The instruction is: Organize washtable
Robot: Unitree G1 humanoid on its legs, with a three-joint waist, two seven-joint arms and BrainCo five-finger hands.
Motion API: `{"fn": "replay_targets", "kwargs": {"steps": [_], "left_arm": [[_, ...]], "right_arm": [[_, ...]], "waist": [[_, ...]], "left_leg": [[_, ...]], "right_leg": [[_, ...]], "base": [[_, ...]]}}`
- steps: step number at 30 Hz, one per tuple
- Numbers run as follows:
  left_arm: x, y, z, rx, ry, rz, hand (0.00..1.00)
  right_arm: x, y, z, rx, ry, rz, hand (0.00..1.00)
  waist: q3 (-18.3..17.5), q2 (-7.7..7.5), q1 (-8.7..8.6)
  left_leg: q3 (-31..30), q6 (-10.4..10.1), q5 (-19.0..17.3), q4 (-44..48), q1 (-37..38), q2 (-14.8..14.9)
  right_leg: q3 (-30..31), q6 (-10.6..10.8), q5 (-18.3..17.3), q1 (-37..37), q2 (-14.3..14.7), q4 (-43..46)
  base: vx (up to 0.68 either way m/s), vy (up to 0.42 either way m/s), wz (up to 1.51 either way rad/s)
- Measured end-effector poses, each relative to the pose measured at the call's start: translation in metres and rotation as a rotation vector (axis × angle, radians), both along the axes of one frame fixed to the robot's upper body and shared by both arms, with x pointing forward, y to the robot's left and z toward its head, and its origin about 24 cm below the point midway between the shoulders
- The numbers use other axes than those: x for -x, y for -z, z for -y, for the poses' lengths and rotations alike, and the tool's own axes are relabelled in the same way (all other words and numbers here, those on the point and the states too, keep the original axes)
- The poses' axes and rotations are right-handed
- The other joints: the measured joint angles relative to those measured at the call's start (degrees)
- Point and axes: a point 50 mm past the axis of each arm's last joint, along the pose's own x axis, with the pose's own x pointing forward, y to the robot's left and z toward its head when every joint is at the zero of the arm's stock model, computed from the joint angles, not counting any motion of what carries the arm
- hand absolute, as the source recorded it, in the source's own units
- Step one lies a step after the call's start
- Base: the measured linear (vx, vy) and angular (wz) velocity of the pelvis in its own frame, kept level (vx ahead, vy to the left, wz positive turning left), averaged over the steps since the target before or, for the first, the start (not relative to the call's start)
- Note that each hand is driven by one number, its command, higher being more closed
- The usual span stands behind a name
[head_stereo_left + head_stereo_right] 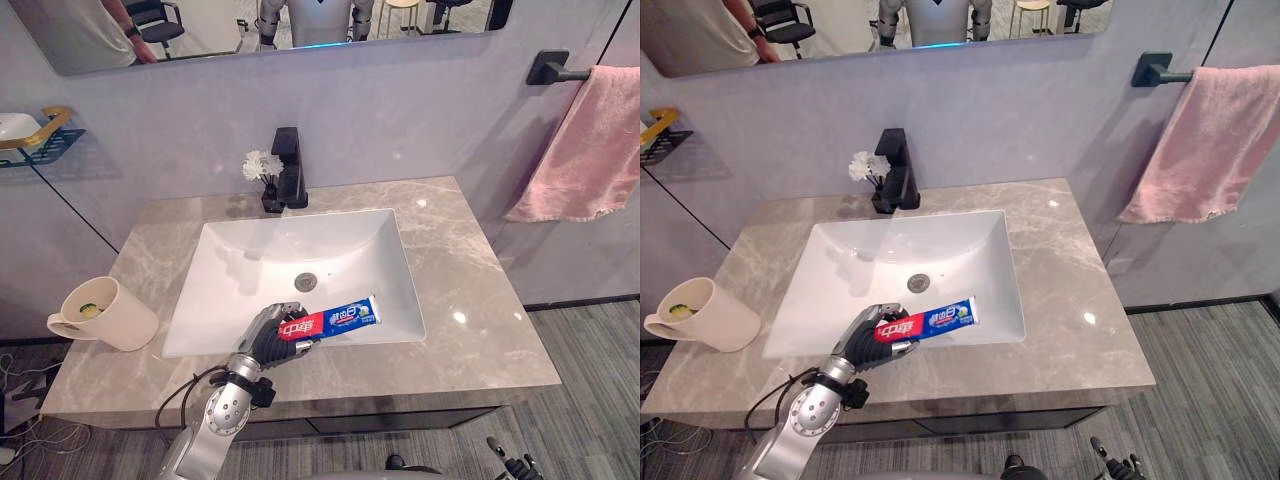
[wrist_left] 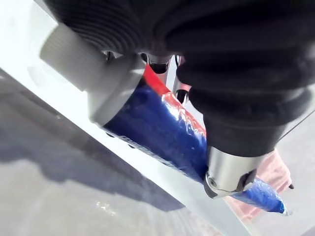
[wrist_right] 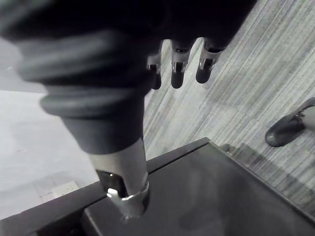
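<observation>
1. One tube (image 1: 345,318) sits in the left hand (image 1: 266,342), whose fingers (image 1: 276,318) curl round its red end. The blue end sticks out to the right.
2. It is held roughly level over the front rim of the sink (image 1: 225,275).
3. Right hand (image 3: 179,69): fingers loosely straight, holding nothing, over striped carpet floor (image 3: 256,73) beside a dark cabinet (image 3: 197,196).
4. Cream cup (image 1: 108,314) on the bench's (image 1: 470,290) left end, well apart from the hand.
5. Black tap (image 1: 289,165) and small white flower (image 1: 262,165) behind the sink. Pink towel (image 1: 590,145) on a black wall bar (image 1: 550,68) to the right.
6. Bench is glossy grey veined stone, and the sink is white and rectangular.
</observation>
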Motion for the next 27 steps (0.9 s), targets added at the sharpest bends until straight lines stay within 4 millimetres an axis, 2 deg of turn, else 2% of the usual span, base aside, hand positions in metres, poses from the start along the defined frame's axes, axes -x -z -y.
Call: {"fn": "replay_targets", "kwargs": {"steps": [4,8,10,12,16,18,21,24,27], "left_arm": [[-0.002,-0.003,0.0,0.058,-0.059,0.022,1.0],[-0.003,-0.021,-0.002,0.097,-0.097,0.098,1.0],[-0.003,-0.031,-0.001,0.136,-0.119,0.148,1.0],[-0.003,-0.033,0.0,0.164,-0.128,0.156,1.0],[-0.003,-0.034,-0.001,0.17,-0.133,0.157,1.0],[-0.004,-0.035,-0.007,0.175,-0.155,0.162,1.0],[-0.004,-0.041,-0.008,0.185,-0.153,0.185,1.0],[-0.005,-0.048,-0.007,0.216,-0.143,0.214,1.0],[-0.005,-0.051,-0.006,0.231,-0.124,0.215,1.0]], "right_arm": [[-0.011,-0.018,0.005,0.079,0.014,0.079,0.0],[-0.027,-0.049,0.013,0.196,0.059,0.221,0.0],[-0.033,-0.073,0.02,0.283,0.078,0.306,0.0],[-0.038,-0.09,0.023,0.338,0.082,0.376,0.0],[-0.06,-0.138,0.024,0.465,0.042,0.599,0.0],[-0.078,-0.171,0.02,0.509,-0.059,0.775,0.0],[-0.093,-0.212,0.018,0.581,-0.155,0.97,0.0],[-0.106,-0.245,0.014,0.62,-0.241,1.137,0.0],[-0.118,-0.264,0.001,0.62,-0.345,1.242,0.0]], "waist": [[-0.2,-0.26,0.2],[-0.3,-0.36,0.2],[-0.3,-0.26,0.18],[-0.5,-0.15,0.0],[-0.8,-0.28,0.03],[-1.1,-0.35,0.07],[-1.1,-0.4,0.1],[-1.1,-0.43,0.2],[-1.1,-0.47,0.34]], "left_leg": [[0.7,0.0,0.0,0.3,-1.2,0.0],[1.7,0.1,-0.2,1.0,-1.3,0.0],[2.2,0.2,-1.1,2.3,-1.6,0.2],[2.4,0.1,-1.4,2.7,-1.9,0.2],[2.6,0.1,-1.4,2.8,-2.0,0.3],[2.5,0.1,-1.4,3.1,-2.3,0.4],[1.9,0.1,-1.4,3.6,-3.0,0.4],[1.5,0.1,-1.4,3.7,-3.0,0.3],[1.4,0.1,-1.4,3.9,-3.2,0.3]], "right_leg": [[0.7,-0.1,0.2,-1.0,0.0,0.0],[2.0,-0.2,0.4,-1.3,0.1,0.0],[2.1,-0.2,0.5,-1.3,0.2,0.0],[2.3,-0.3,0.5,-1.3,0.2,0.0],[2.4,-0.4,0.5,-1.4,0.4,0.0],[2.4,-0.5,0.7,-2.0,0.4,0.0],[2.1,-0.5,0.9,-2.3,0.4,0.0],[1.9,-0.5,0.9,-2.1,0.3,0.0],[1.8,-0.5,1.0,-2.2,0.2,0.0]], "base": [[-0.03,0.001,-0.1],[-0.01,0.0,-0.11],[-0.03,0.002,-0.11],[-0.04,-0.002,-0.09],[-0.01,-0.003,-0.02],[0.0,0.0,0.0],[-0.01,-0.006,0.05],[-0.03,-0.003,0.04],[-0.04,-0.001,0.02]]}}
